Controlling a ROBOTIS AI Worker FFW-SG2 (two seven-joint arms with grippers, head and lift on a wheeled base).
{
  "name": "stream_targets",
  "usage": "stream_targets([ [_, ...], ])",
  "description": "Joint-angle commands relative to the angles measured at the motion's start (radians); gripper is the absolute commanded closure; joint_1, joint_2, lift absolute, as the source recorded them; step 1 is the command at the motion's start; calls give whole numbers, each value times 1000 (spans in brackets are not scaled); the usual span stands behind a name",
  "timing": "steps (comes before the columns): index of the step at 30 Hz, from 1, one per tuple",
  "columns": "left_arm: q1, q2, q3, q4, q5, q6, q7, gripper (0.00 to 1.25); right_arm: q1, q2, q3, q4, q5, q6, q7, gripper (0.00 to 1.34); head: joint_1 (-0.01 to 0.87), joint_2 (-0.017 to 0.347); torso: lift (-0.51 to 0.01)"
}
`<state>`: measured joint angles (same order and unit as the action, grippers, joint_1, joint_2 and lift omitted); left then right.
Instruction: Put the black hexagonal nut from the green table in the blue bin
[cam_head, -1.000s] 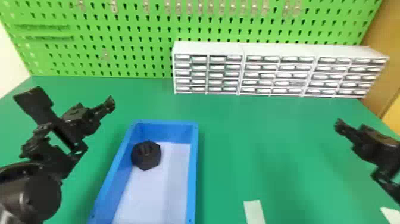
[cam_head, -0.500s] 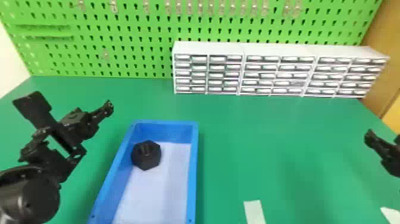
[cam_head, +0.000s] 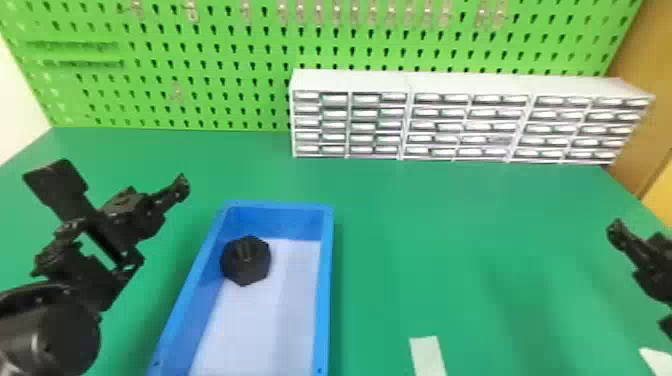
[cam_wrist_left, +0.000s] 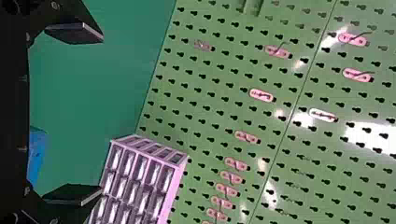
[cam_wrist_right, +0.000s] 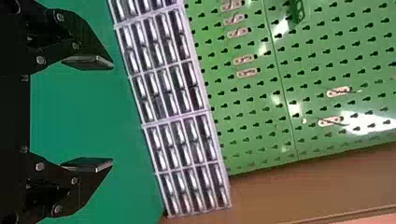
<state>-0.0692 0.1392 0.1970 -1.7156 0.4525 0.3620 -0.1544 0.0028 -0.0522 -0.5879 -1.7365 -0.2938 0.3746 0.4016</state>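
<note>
Black hexagonal nut (cam_head: 245, 261) inside the blue bin (cam_head: 326, 295), left of centre in the lower frame: the placing looks done, and that probably explains how all else stands. At the left of the frame the left claw (cam_wrist_left: 100, 113) is parted wide with nothing between its tips, apart from the bin, presumably to leave the nut undisturbed. Next comes the bin, flat on the green surface (cam_head: 450, 250) and nearer the left arm than the right, likely so that side has the shorter reach; its raised walls should keep the nut from straying. The nut sits near the left wall, towards the far end; whether it touches that wall I cannot tell. At the right edge the right claw (cam_wrist_right: 112, 113) is only partly open and empty, well apart from the bin, seemingly out of the way. As for pose, the nut shows a hexagonal outline, one corner pointing down the frame. Across it no side is clearly longer; its bore axis seems roughly upright, whereas the bin's long axis runs down the frame, leaning left.
</note>
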Motion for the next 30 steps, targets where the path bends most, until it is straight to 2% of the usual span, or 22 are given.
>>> stream_targets([
  [1, -1, -1, 1, 2, 0, 0, 1, 144, -21, -54, 31, 72, -100, 66, 45, 522, 666, 32, -100],
  [2, -3, -1, 2, 4, 0, 0, 1, 144, -26, -72, 46, 89, -119, 67, 62, 522, 666, 32, -100],
  [5, -4, -1, 1, 4, 0, 0, -1, 144, -35, -104, 79, 103, -139, 87, 65, 522, 666, 32, -100],
  [8, -6, 0, 1, 4, 0, 0, -1, 144, -47, -110, 85, 104, -140, 116, 66, 522, 666, 32, -100],
  [16, -9, -1, 1, 5, 2, -2, -1, 144, -63, -72, 48, 104, -139, 122, 71, 525, 666, 32, -100],
  [20, -9, 0, 2, 5, 5, -2, -1, 144, -67, -57, 39, 98, -111, 122, 71, 525, 666, 32, -100],
  [30, -12, -1, 1, 5, 6, -2, -1, 144, -72, -46, 48, 95, -74, 122, 71, 525, 666, 32, -100],
])
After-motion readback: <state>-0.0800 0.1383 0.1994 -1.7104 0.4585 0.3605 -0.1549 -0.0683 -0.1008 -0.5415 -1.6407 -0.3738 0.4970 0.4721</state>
